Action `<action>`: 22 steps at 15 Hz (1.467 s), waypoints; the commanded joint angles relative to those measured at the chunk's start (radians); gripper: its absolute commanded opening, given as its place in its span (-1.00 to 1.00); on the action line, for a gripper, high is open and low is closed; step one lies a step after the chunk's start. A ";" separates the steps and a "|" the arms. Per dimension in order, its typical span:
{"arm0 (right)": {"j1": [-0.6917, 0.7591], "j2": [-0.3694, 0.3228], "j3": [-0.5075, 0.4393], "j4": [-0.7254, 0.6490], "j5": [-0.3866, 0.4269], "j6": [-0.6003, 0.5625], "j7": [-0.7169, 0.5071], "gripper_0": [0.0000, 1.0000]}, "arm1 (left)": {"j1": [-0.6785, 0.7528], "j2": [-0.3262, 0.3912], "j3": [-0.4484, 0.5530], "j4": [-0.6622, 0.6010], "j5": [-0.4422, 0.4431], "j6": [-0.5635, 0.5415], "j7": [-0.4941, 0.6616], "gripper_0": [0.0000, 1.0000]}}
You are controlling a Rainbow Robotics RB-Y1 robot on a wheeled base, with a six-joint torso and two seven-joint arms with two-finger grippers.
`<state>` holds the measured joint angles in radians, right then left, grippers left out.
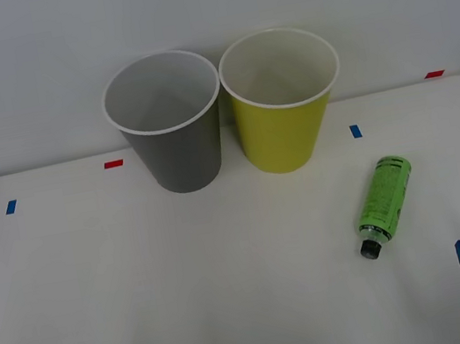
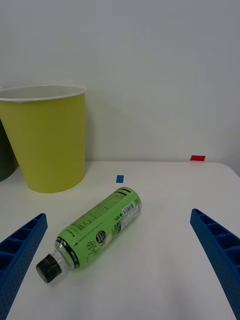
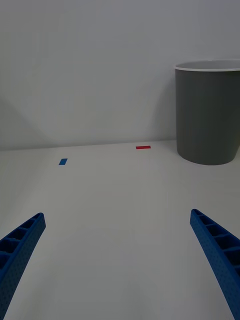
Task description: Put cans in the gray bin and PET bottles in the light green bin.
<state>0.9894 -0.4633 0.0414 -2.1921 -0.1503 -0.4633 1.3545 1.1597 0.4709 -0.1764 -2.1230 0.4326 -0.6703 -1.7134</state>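
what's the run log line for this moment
PET bottle: lying on table, right of light green bin | gray bin: upright | right gripper: open | left gripper: open

Bottle label (image 2: 100, 225) print illegible

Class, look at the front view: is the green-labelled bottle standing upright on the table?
No, the PET bottle lies on its side on the table, black cap toward the robot, beside the light green bin.

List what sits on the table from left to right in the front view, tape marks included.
Blue tape mark → red tape mark → gray bin → light green bin → blue tape mark → PET bottle → red tape mark.
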 commanded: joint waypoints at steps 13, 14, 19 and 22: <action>0.000 0.000 0.000 0.000 0.000 0.000 0.000 1.00 | 0.000 0.000 0.000 0.000 0.000 0.000 0.000 1.00; 0.000 0.000 0.000 0.000 0.000 0.000 0.000 1.00 | 0.000 0.000 0.000 0.000 0.000 0.000 0.000 1.00; 0.000 0.000 0.000 0.000 0.000 0.000 0.000 1.00 | 0.000 0.000 0.000 0.000 0.000 0.000 0.000 1.00; 0.000 0.000 0.000 0.000 0.000 0.000 0.000 1.00 | 0.000 0.000 0.000 0.000 0.000 0.000 0.000 1.00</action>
<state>0.9894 -0.4633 0.0414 -2.1921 -0.1503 -0.4633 1.3545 1.1597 0.4709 -0.1764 -2.1230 0.4326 -0.6703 -1.7134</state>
